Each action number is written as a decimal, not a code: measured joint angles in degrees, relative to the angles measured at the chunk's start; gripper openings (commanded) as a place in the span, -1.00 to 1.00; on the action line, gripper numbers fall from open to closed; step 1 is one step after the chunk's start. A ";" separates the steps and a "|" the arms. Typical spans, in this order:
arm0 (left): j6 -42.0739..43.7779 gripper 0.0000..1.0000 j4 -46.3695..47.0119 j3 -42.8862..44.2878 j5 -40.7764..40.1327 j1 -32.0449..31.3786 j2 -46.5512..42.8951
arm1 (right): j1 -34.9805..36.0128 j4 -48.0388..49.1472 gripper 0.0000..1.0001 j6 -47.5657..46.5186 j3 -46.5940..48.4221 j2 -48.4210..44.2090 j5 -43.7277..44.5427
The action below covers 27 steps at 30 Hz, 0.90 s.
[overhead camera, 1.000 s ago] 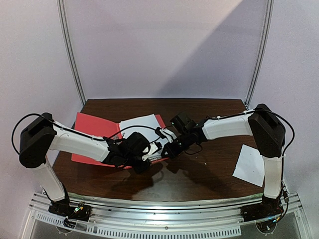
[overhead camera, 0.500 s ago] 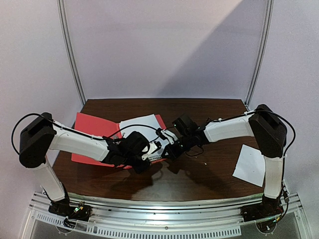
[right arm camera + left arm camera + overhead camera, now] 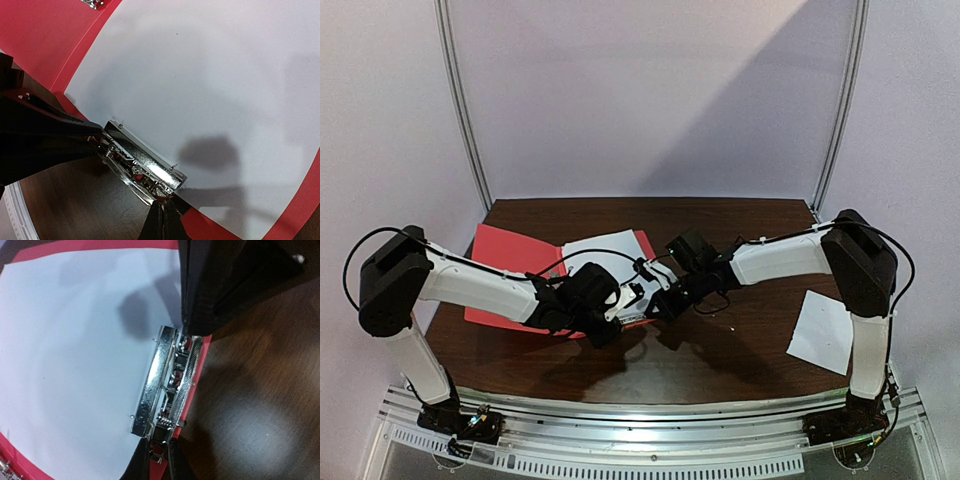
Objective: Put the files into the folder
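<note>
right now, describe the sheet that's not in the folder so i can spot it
Go to the right edge of the brown table. A white sheet lies there alone on bare wood. The other white sheet lies on the open red folder, left of centre.

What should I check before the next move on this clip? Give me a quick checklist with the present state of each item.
1. folder open and lying flat: ok.
2. large sheet lying on the folder's right half: ok.
3. large sheet's edge caught under the metal clip: cannot tell.
4. left claw pinching one end of the metal clip: ok.
5. right claw shut, tips at the clip's other end: ok.
6. small sheet inside the folder: not ok; it lies on the table near the right arm's base.
</note>
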 measured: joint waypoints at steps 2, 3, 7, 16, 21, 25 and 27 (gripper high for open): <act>0.00 -1.00 0.02 0.00 0.02 0.00 0.00 | 0.00 -0.04 -1.00 0.02 0.00 -0.02 0.00; 0.02 -1.00 0.02 0.00 0.04 0.02 0.00 | 0.00 -0.07 -1.00 0.04 0.00 -0.02 0.00; 0.02 -1.00 0.17 0.00 0.46 0.09 0.00 | 0.00 -0.52 -1.00 0.11 -0.02 -0.24 -0.02; 0.09 -1.00 0.68 0.00 2.93 -0.02 0.00 | 0.35 -0.83 -1.00 2.01 -2.73 -2.43 0.70; 0.02 -1.00 0.90 -0.02 4.50 -0.66 -0.11 | 0.98 -0.04 -1.00 3.74 -5.73 -4.57 1.11; -0.17 -1.00 1.44 -0.48 4.55 -0.85 -0.26 | 1.27 1.57 -1.00 4.72 -7.30 -5.22 1.92; -0.44 -1.00 1.86 -0.87 4.55 -0.94 -0.44 | 1.38 2.49 -1.00 5.07 -8.13 -5.60 2.25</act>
